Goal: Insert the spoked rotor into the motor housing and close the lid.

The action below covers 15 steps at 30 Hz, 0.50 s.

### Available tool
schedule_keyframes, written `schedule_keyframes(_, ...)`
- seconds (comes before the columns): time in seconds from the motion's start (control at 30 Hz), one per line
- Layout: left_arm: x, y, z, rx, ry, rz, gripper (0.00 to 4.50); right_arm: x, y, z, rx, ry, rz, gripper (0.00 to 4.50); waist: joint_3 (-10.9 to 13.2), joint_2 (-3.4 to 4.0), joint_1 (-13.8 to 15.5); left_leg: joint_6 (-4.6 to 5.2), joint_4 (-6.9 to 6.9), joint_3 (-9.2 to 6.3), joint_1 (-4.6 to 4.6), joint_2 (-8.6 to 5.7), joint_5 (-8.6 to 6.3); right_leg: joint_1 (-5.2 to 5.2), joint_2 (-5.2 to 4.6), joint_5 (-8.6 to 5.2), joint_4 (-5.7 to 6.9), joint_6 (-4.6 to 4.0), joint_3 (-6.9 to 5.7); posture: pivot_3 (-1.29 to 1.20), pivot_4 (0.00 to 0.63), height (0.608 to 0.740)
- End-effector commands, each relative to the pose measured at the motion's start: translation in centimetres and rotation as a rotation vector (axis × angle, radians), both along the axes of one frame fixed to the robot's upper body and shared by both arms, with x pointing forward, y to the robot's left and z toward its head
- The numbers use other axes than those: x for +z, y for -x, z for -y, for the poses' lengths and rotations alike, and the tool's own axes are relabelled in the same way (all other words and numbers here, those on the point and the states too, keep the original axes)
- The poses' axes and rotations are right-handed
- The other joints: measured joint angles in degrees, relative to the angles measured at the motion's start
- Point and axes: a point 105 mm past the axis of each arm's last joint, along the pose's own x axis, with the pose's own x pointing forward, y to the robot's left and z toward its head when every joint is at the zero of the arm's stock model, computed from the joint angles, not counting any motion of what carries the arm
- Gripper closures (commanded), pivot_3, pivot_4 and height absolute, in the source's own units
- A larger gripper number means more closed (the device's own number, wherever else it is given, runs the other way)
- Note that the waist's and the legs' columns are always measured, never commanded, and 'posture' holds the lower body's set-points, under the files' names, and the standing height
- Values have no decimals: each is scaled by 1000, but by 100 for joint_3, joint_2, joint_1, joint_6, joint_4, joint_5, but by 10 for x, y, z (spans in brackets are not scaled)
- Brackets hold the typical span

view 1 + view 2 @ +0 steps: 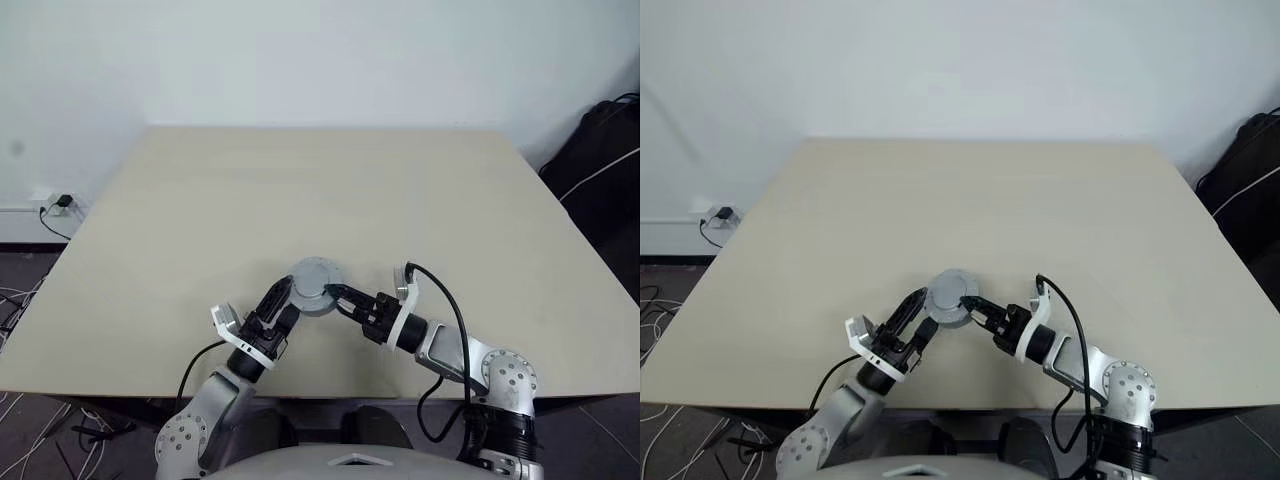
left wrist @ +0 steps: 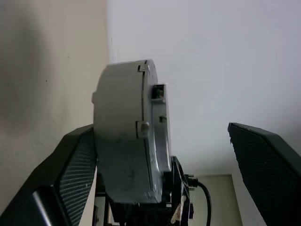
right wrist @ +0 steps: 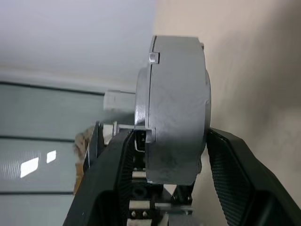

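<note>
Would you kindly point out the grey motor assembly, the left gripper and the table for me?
Motor assembly (image 1: 316, 283), left eye view, on its grey top face.
Left gripper (image 2: 169, 160), left wrist view, midway between fingertips.
Table (image 1: 330, 190), left eye view, bare top.

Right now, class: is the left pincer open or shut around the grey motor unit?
Open. In the left wrist view one finger lies against the motor unit, while the other stands well clear of it.

Pale beige table (image 1: 300, 190), wide plain top
</note>
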Motion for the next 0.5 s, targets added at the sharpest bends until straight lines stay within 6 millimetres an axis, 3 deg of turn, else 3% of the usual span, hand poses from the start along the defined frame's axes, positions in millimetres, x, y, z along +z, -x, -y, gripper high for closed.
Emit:
schedule_keyframes(0.03,21,-4,18,-46,84,71,0,20,5,-10,58,-71,68,2437,0,0,-2,0,0,0,0,0,0,0,1,1,-2,2,0,0,0,740)
schedule_keyframes(0.5,19,7,16,-57,60,46,0,21,0,-6,37,-76,73,2437,-1,-2,11,7,9,4,0,0,-4,6,1,7,-8,12,4,0,0,740)
